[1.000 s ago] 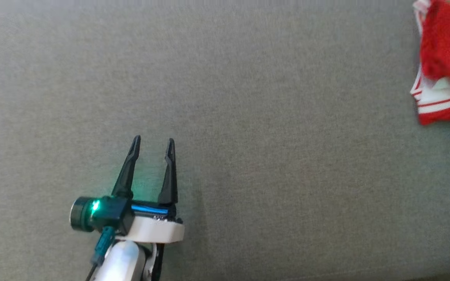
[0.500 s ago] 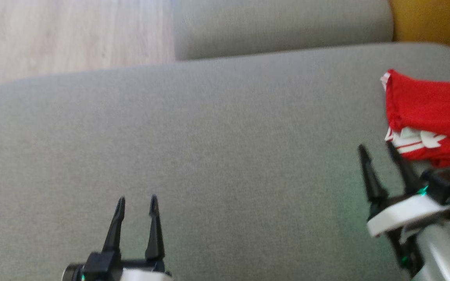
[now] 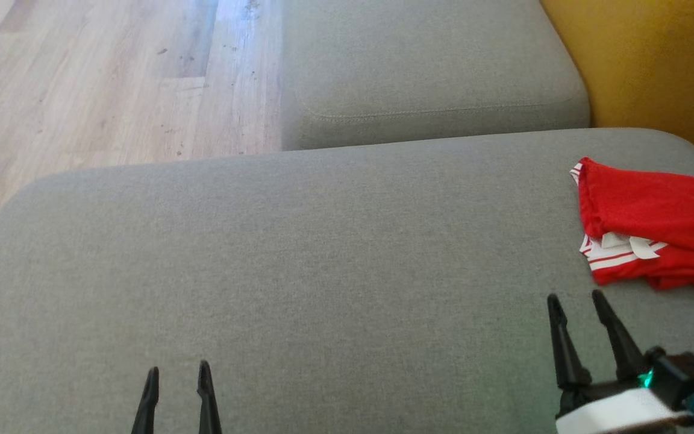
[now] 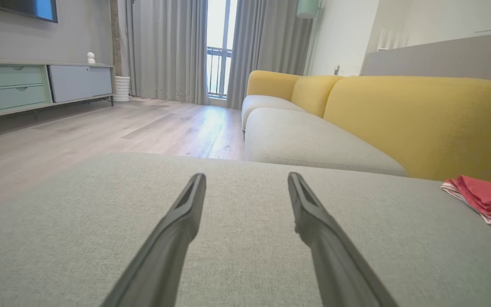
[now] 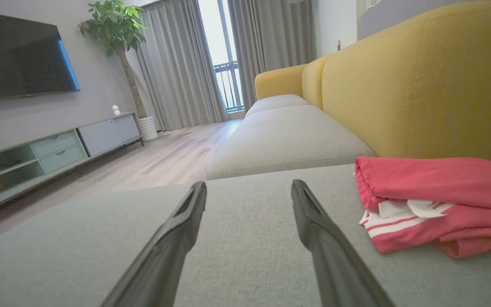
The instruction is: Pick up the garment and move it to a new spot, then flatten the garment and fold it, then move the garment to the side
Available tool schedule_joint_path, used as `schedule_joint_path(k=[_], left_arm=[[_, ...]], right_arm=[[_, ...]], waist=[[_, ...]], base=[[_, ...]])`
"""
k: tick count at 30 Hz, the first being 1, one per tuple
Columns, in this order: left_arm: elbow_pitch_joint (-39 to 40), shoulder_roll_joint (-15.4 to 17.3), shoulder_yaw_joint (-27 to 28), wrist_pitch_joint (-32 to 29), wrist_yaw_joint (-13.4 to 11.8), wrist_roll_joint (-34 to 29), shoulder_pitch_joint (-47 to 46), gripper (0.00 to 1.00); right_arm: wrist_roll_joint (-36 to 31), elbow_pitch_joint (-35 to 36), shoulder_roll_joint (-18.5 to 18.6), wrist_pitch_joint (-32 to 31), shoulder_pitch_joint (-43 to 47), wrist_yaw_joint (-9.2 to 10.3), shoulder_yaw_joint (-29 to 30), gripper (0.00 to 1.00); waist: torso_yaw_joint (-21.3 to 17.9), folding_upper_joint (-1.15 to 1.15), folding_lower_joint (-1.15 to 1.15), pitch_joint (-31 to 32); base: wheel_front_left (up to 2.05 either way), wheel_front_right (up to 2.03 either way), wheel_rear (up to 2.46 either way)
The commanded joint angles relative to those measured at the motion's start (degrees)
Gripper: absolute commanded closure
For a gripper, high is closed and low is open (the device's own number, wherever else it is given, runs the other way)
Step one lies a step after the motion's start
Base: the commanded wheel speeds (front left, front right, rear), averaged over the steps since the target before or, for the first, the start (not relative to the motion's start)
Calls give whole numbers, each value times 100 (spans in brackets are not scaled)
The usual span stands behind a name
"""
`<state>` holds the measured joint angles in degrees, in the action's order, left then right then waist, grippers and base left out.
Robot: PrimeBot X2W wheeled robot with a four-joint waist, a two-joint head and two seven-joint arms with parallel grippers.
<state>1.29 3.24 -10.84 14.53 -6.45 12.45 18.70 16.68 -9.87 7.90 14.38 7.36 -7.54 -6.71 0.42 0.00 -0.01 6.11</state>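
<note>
Grey sofa cushion (image 3: 323, 271): broad flat seat, and my reference for every entry below.

1. Garment (image 3: 654, 223): red with white stripes, lying in a loose folded bundle at the cushion's right end, close under the yellow backrest (image 3: 642, 66). Nothing touches it. I judge it sits there to leave the cushion's middle free. I cannot tell whether this is its final side spot or a starting heap.

2. Right claw (image 3: 575, 295): fingers spread, empty, over the cushion's near right part. It is near the garment's striped hem but not touching it. I read it as the arm placed to handle that bundle.

3. Left claw (image 3: 178, 366): fingers spread, empty, at the cushion's near edge, left of middle and well apart from the garment. I take it as parked out of the way.

4. Edges: the cushion's left end rounds off above the wooden floor (image 3: 100, 84). Its far edge meets a second grey cushion (image 3: 431, 66). Its right end is closed by the backrest.

5. Open room: the cushion's middle and left are bare fabric, ample for spreading or sliding cloth. Room is tightest at the right end, where the backrest limits any reach from behind the bundle. A drag leftward risks cloth slipping off the rounded end.
</note>
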Motion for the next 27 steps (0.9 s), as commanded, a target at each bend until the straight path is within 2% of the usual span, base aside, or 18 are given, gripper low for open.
schedule_joint_path(k=[1,12,13,18,27], left_arm=[[232,-34,239,47,41,-65,-244,0],[203,-35,215,47,78,-147,-240,0],[41,3,51,0,91,-97,41,100],[-379,-4,-4,-37,93,-64,77,100],[-431,34,70,-142,174,562,-89,100]], right_arm=[[-79,223,29,61,-183,5,-93,0],[-162,181,-79,62,-131,5,-179,0],[-122,13,-131,0,78,0,-49,100],[-88,-382,-164,-26,233,0,-57,100],[489,-378,-165,-150,123,0,11,100]], waist=[[-18,0,1,-1],[-157,0,1,40],[-156,0,1,39],[-165,0,1,42],[-156,0,1,-7]], base=[[0,0,0],[0,0,0],[0,0,0],[0,0,0],[0,0,0]])
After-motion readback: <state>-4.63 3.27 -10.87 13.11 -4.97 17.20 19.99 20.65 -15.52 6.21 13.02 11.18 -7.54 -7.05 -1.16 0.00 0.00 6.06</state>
